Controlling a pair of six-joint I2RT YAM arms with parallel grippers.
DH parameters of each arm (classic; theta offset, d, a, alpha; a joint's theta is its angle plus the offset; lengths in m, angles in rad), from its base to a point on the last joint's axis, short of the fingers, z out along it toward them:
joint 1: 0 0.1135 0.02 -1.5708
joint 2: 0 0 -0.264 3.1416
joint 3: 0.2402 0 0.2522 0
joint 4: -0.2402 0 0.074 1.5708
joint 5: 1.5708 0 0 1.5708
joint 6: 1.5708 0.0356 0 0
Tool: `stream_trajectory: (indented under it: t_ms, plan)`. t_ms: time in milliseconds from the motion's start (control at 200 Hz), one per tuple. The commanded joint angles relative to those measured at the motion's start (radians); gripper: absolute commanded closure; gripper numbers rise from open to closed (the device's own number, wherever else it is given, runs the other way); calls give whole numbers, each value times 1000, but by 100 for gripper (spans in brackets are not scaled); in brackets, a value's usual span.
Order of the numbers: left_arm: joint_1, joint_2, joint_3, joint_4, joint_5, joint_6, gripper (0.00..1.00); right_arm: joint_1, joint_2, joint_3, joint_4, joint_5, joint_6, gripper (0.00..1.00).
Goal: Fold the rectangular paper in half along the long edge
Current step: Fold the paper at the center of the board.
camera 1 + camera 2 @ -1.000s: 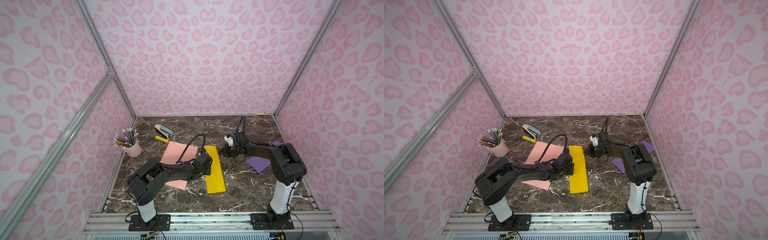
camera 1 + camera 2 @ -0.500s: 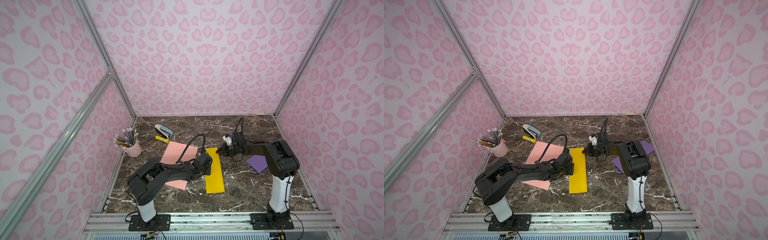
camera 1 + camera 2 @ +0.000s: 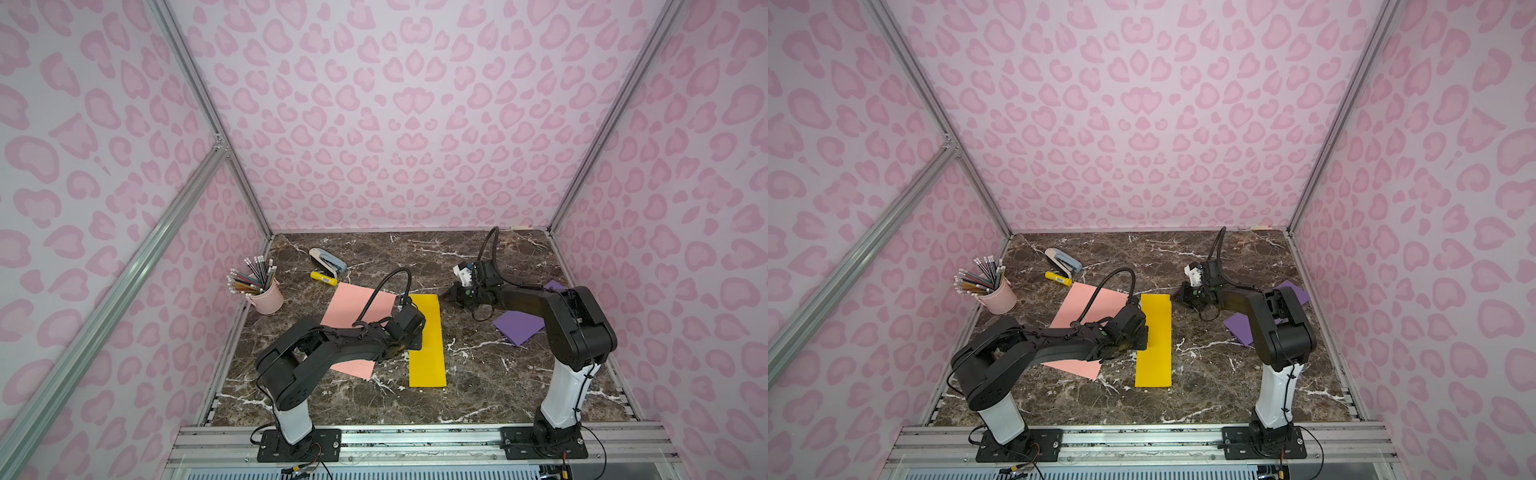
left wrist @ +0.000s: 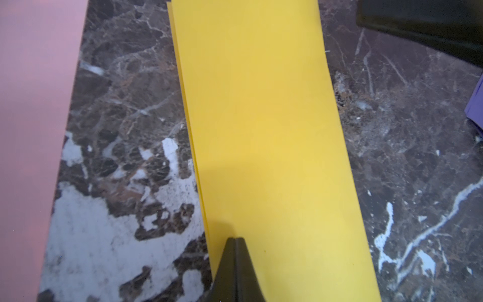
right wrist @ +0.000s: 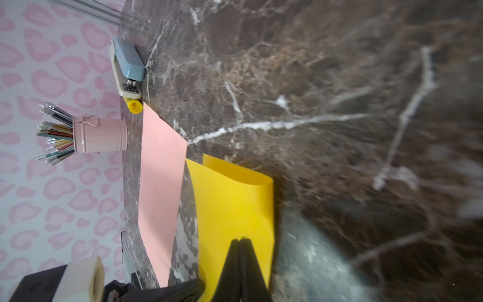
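Both top views: the half-folded yellow paper (image 3: 428, 357) lies between the arms; the right gripper (image 3: 452, 294), closed and empty, has swung closer to its far end. Left wrist: the left gripper (image 4: 236, 240), closed, still pins the aligned free edges. Right wrist: the fold apparently still bulges, needing creasing.

Pink leopard-print walls (image 3: 395, 124) close round on three sides, edged with aluminium struts (image 3: 174, 214), above a dark brown, white-veined marble tabletop (image 3: 498, 374), evenly lit

Left claw (image 4: 236, 240) and right claw (image 5: 241, 240) both pinched closed (tips pressed together).
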Motion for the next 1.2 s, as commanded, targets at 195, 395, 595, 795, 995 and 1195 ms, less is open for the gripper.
stream_trajectory:
  t_ms: [195,395,595,795,995,1195]
  plan:
    - [0,5,-22,-108,30,4,96,-5,142,92,-33,18,-4,100]
    - [0,4,-26,-109,30,5,96,-114,145,35,-45,44,-32,100]
    - [0,-2,-28,-113,27,8,96,-162,64,-8,-46,6,-22,100]
    - [0,-1,-26,-115,22,8,96,-105,-86,-162,-55,-68,-69,85]
    - [0,1,-30,-112,23,9,96,-53,-168,-356,3,-124,-74,58]
    - [0,-1,-33,-106,26,6,96,34,-201,-458,102,-128,-14,54]
